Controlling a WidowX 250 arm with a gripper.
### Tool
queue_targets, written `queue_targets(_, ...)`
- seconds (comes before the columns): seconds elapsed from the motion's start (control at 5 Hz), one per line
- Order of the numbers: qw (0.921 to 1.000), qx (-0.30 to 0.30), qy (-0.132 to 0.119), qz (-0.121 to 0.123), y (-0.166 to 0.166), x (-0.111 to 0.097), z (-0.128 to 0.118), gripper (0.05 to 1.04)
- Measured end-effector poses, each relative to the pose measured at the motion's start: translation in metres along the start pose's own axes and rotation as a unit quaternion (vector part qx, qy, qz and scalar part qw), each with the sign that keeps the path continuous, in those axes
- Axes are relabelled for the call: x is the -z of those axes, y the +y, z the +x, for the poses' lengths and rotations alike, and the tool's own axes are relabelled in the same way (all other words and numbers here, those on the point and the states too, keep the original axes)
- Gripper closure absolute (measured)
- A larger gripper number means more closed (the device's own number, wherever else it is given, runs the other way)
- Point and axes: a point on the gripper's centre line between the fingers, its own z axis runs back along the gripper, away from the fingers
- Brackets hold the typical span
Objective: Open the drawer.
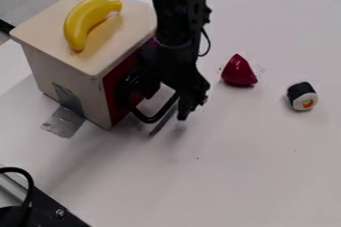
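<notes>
The black gripper (186,102) hangs down just in front of the wooden box, right of centre-left in the camera view. A small wooden cabinet (70,79) holds the drawer, whose red front (117,102) faces right and is partly hidden behind the arm. The drawer's black curved handle (152,118) sticks out low from that front, and the gripper's lower end is close beside its outer end. Whether they touch, I cannot tell. The arm also hides how far the drawer stands out.
A yellow banana (84,20) lies on the cabinet top. Silver tape (65,122) runs from the cabinet's side to the white table (233,181). To the right are a dark red piece (238,71) and a toy sushi roll (301,96). Black hardware (40,208) occupies the lower left corner.
</notes>
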Motion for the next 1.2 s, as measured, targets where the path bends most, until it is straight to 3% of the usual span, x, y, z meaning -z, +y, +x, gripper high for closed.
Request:
queue_targets(0.2,0.9999,0.005,0.005,0.007,-0.002,0.007,-0.001,0.117)
queue_targets(0.6,0.9998,0.014,-0.005,0.010,-0.013,0.008,-0.001,0.700)
queue_targets(0.8,0.9997,0.004,-0.021,0.008,-0.020,0.001,0.000,0.909)
queue_targets(1.2,0.9992,0.034,-0.023,0.002,-0.050,-0.006,0.002,0.967)
